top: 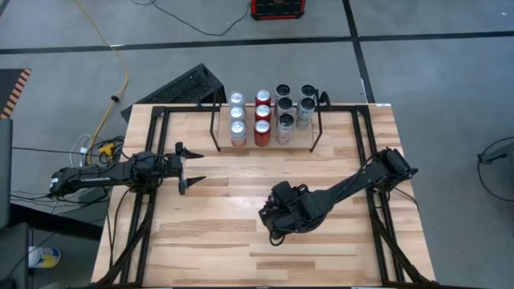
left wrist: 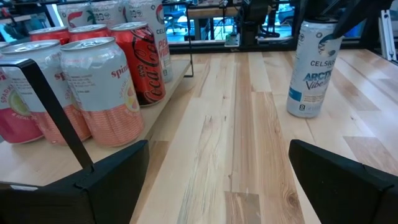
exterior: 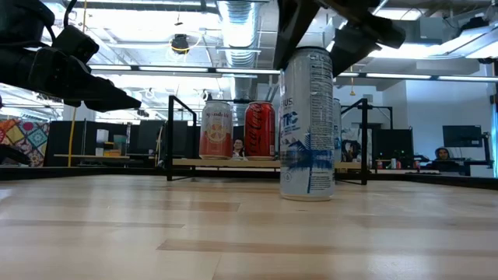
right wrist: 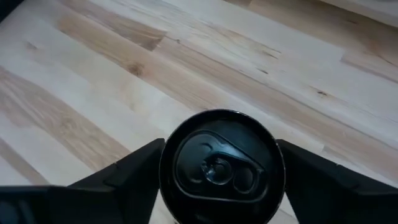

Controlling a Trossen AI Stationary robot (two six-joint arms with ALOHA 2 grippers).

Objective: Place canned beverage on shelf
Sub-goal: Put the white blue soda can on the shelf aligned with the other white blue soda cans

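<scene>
**A tall can stands on the table, with the right gripper over it**

The tall silver and blue can [exterior: 307, 124] stands upright on the wood table [top: 225, 233]. It is in the middle part of the table, nearer the front edge than the shelf is, and well apart from the shelf. It is not on the shelf yet.

The right gripper [right wrist: 217, 171] is right above the can and points down at it. One dark finger [right wrist: 124, 180] is on each side of the can's black top [right wrist: 221, 167]. The fingers sit very close to the can. The pictures do not show if they press on it or not.

The shelf [top: 269, 146] stands at the back edge of the table. It has thin black rods and a light wood board. Many cans stand on it in rows: pink and white cans [left wrist: 99, 87], red cans [top: 263, 112] and dark-topped cans [top: 294, 104].

The left gripper [top: 193, 168] hangs over the left side of the table. Its jaws are wide open and hold nothing.
</scene>
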